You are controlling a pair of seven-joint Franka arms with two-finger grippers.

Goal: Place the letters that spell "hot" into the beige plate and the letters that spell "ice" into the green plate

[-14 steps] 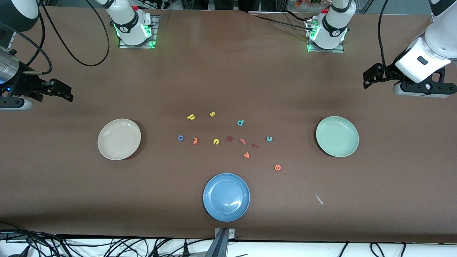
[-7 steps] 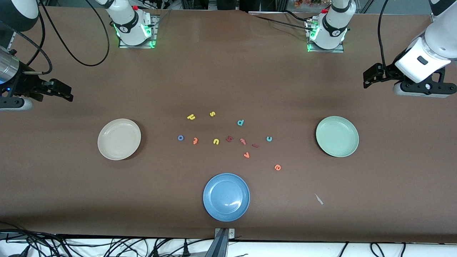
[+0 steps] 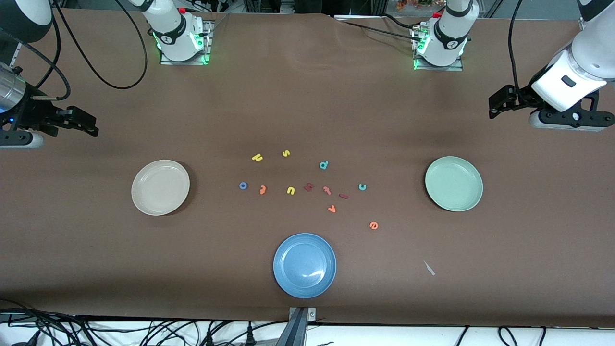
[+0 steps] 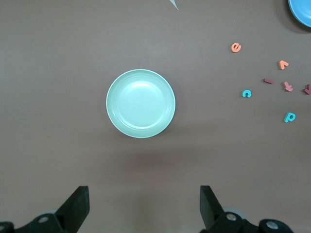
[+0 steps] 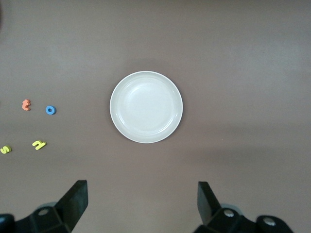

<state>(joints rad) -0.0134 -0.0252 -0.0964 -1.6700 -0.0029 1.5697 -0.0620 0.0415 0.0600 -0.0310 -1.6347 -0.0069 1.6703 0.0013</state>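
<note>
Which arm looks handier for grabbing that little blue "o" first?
Probably the right: the blue "o" lies toward the beige plate at its end, and the right gripper hangs open there.

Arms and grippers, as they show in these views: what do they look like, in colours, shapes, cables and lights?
Both arms are white with black joint bands, on metal base plates lit green, with a red part on each base. Black cables loop from them. The left gripper and the right gripper are black, each with two flat wedge-shaped fingers. The right wrist carries a silver cylinder with a blue light.
</note>
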